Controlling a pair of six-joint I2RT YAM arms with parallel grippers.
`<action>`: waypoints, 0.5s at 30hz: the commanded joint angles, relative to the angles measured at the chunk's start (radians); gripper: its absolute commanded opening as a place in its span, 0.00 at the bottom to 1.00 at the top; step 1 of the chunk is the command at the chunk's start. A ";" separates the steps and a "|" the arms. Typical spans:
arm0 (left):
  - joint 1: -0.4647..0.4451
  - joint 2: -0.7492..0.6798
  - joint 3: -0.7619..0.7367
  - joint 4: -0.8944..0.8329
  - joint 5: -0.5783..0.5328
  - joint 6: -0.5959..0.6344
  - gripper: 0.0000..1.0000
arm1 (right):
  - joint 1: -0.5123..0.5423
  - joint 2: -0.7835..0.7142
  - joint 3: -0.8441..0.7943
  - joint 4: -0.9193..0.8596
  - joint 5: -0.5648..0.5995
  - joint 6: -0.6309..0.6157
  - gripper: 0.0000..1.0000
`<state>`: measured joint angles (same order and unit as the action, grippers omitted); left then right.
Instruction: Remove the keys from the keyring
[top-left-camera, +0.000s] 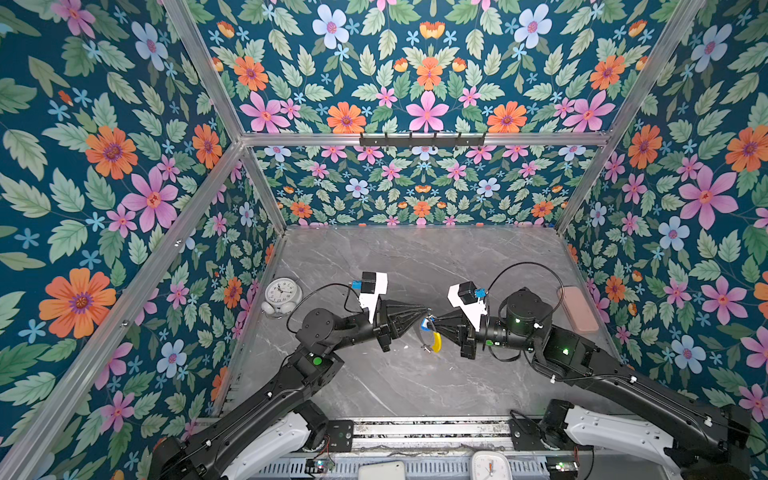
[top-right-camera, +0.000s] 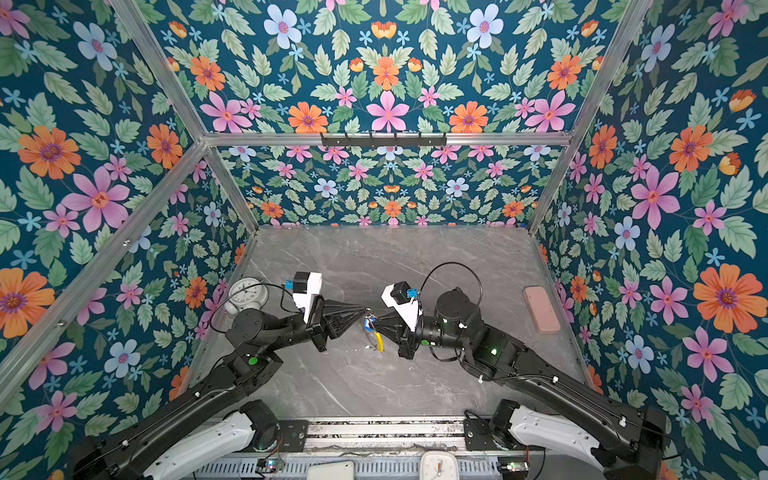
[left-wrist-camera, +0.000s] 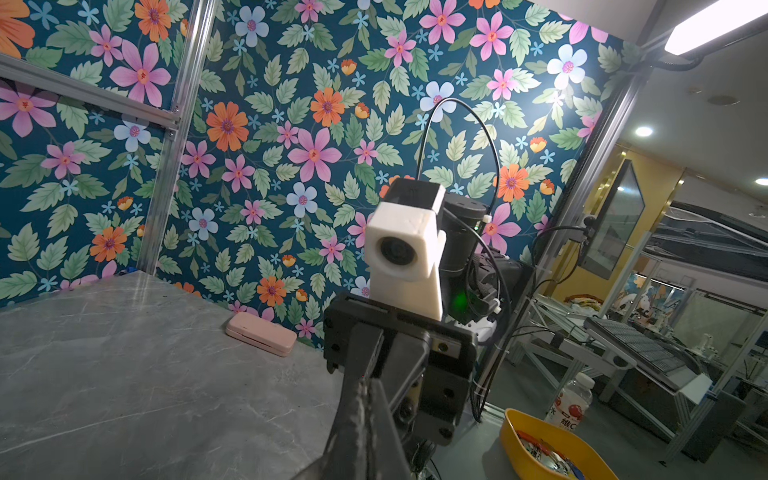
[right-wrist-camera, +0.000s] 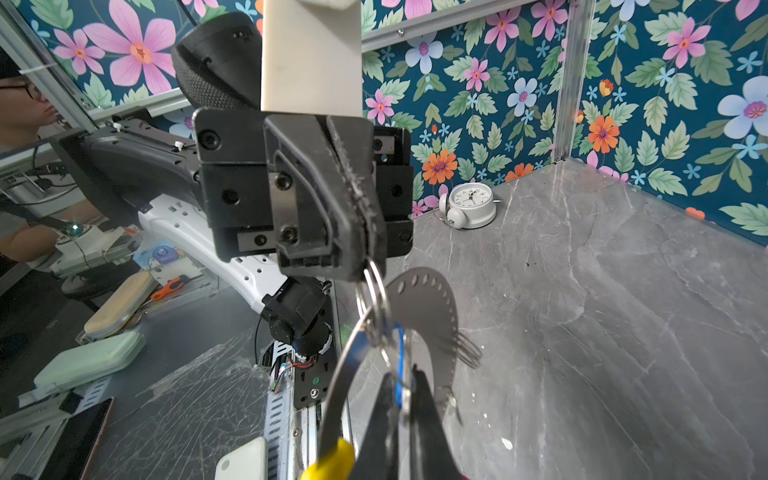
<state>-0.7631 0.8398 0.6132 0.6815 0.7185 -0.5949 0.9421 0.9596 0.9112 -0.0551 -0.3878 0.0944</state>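
In both top views the left pincer (top-left-camera: 426, 310) and the right pincer (top-left-camera: 434, 320) are brought tip to tip over the middle of the table (top-left-camera: 415, 257). The keyring (top-left-camera: 436, 342), with its yellow sleeve, is carried at their tips. In the left wrist view a pink case (left-wrist-camera: 262, 333) is seen lying by the wall. In the right wrist view the left pincer is closed on a small split ring (right-wrist-camera: 372, 277), and the right pincer is closed on the key with the blue tag (right-wrist-camera: 399, 357).
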 joint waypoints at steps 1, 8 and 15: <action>0.002 0.000 0.010 0.047 0.002 0.018 0.00 | 0.014 0.013 0.011 -0.075 0.000 -0.043 0.00; 0.001 0.006 0.020 0.005 0.040 0.039 0.00 | 0.015 -0.004 0.003 -0.094 0.039 -0.047 0.00; 0.002 -0.008 0.021 -0.042 0.045 0.067 0.00 | 0.005 -0.070 0.020 -0.183 0.089 -0.072 0.38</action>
<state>-0.7612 0.8383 0.6254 0.6243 0.7547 -0.5499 0.9546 0.9104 0.9218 -0.1871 -0.3286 0.0456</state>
